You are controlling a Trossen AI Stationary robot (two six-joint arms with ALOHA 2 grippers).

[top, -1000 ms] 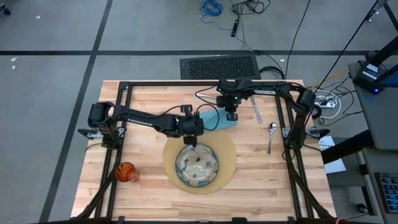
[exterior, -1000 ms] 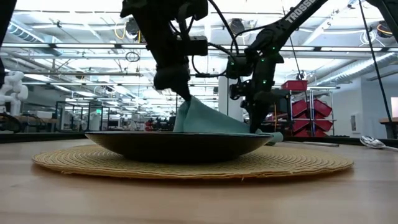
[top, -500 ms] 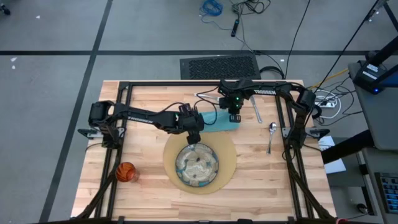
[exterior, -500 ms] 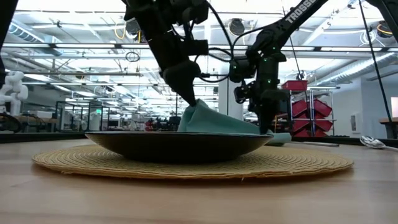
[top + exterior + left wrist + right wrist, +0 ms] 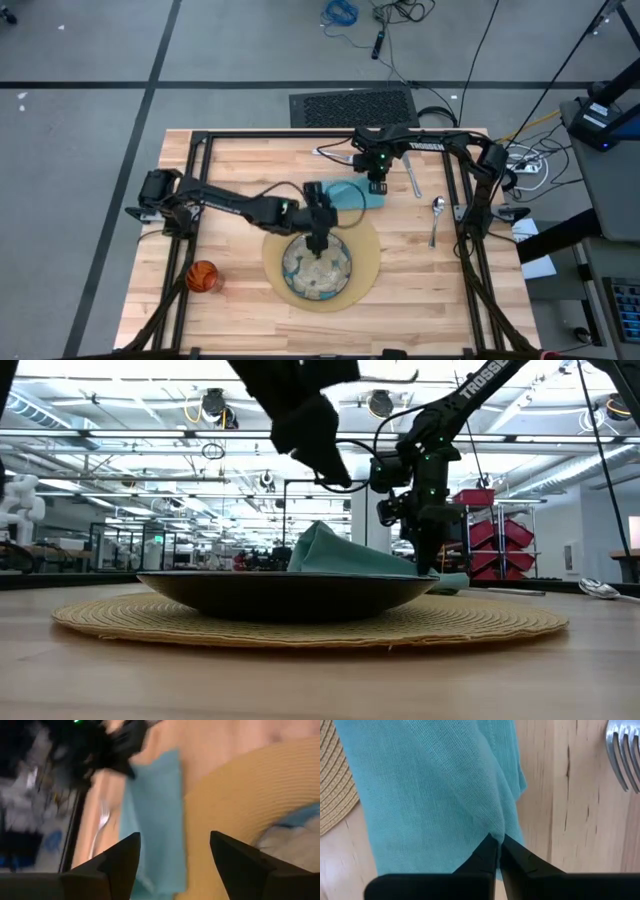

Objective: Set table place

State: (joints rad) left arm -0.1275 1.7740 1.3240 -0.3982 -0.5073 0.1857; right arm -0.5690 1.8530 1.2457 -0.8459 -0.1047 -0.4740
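Roughly near to far: small orange cup (image 5: 202, 276) sits alone at the near-left of the light wooden plank table (image 5: 420, 310), well apart from the rest. Round tan woven mat (image 5: 366, 262) lies mid-table with the greenish patterned plate (image 5: 317, 266) on it. Left gripper (image 5: 319, 238) hovers over the plate's far rim, raised off the table in the low view, fingers spread, nothing between them. Light-blue cloth napkin (image 5: 351, 193) lies just beyond the mat, one end humped up behind the plate in the low view. Right gripper (image 5: 498, 851) is clenched on a fold of that cloth at its far side, pinning it, probably so the napkin can be pulled flat or repositioned beside the plate. Silver fork (image 5: 621, 751) lies on bare wood just beyond the napkin, silver spoon (image 5: 435, 215) further right. Knife lies just right of the napkin. Napkin step looks unfinished; cutlery and cup look yet to be arranged around the mat.
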